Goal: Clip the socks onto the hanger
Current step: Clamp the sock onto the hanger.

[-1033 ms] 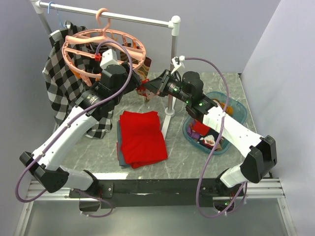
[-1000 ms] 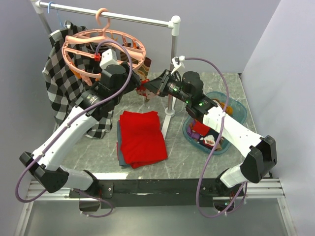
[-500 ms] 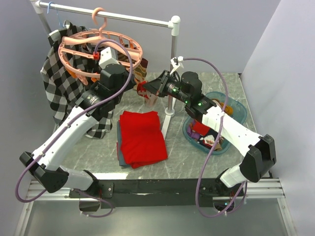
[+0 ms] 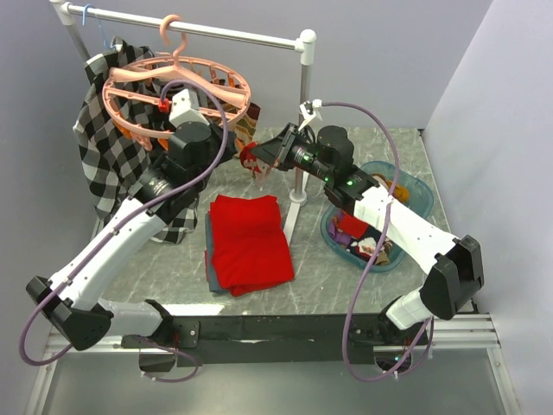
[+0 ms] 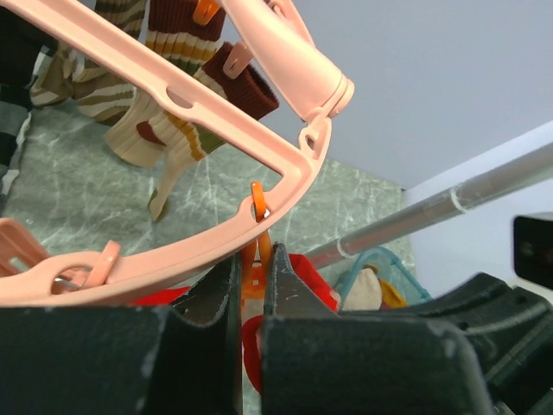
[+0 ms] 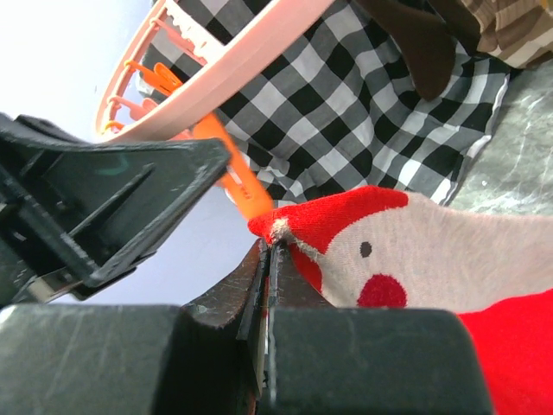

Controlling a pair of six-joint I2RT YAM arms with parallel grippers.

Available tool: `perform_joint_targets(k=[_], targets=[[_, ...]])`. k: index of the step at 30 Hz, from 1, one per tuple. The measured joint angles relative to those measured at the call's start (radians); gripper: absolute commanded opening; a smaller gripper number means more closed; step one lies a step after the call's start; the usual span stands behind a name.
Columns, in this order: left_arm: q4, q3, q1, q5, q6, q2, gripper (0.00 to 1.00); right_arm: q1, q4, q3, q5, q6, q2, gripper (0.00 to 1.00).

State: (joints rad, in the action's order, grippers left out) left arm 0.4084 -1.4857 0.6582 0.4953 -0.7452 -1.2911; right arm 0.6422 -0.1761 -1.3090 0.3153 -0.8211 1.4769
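Observation:
The salmon-pink hanger (image 4: 118, 93) hangs from the rail at the back left, with brown and cream striped socks (image 5: 177, 130) clipped to it. My left gripper (image 4: 235, 147) reaches under the ring's right side. In the left wrist view this left gripper (image 5: 252, 264) is shut on an orange clip (image 5: 257, 226) that dangles from the hanger ring (image 5: 216, 121). My right gripper (image 4: 264, 156) is shut on the edge of a red sock (image 6: 389, 251) with a cream face pattern. It holds the sock's tip right beside the orange clip (image 6: 233, 169).
A white rail stand (image 4: 302, 104) rises behind the grippers. A black-and-white checked shirt (image 4: 108, 156) hangs at the left. A folded red cloth (image 4: 251, 242) lies on the table's middle. A blue basket (image 4: 418, 192) of more socks sits at the right.
My left gripper has shut on the orange clip. The hanger has shifted a little left. The right gripper with the red sock has edged slightly left.

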Motion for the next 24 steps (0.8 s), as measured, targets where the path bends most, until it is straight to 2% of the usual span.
perform_joint_targets(k=[11, 24], targets=[[-0.169, 0.152, 0.0, -0.043, 0.038, 0.103, 0.01, -0.018, 0.003, 0.0, 0.022, -0.045, 0.026, 0.0], [-0.296, 0.206, 0.0, -0.106, 0.107, 0.125, 0.01, -0.041, 0.004, -0.015, 0.053, -0.087, 0.035, 0.0]])
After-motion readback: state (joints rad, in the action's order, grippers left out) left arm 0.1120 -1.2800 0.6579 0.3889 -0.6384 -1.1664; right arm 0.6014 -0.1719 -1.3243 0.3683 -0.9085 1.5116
